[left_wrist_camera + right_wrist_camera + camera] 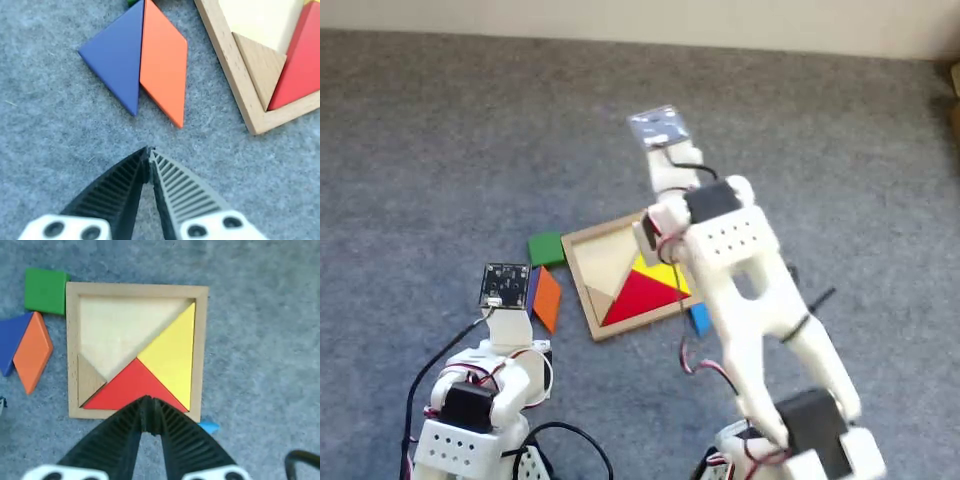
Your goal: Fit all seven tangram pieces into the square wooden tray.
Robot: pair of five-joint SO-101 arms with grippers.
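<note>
1. Across the whole scene lies the grey carpet, which bears everything else.
2. Right arm: white, stretched from the near right edge out over the tray.
3. Left arm: white, at the near left, just near of the loose pieces.
4. Square wooden tray: centre of the scene, turned a little askew. The far-left part of its floor is bare.
5. Red triangle: seated in the tray along the near side.
6. Yellow triangle: seated in the tray along the right side, edge to edge with the red one.
7. Blue triangle: on the carpet left of the tray, apart from it.
8. Orange parallelogram: on the carpet between the blue triangle and the tray, touching the blue triangle along one edge.
9. Green square: on the carpet just beside the tray's far-left corner.
10. Plain wood triangle: in the tray's near-left corner, against the red triangle.
11. Light blue piece: outside the tray's near-right corner, mostly hidden.
12. Right gripper: above the tray's near rim, fingers closed tip to tip, gripping nothing.
13. Left gripper: above bare carpet just near of the orange and blue pieces, fingers pressed together, empty.
</note>
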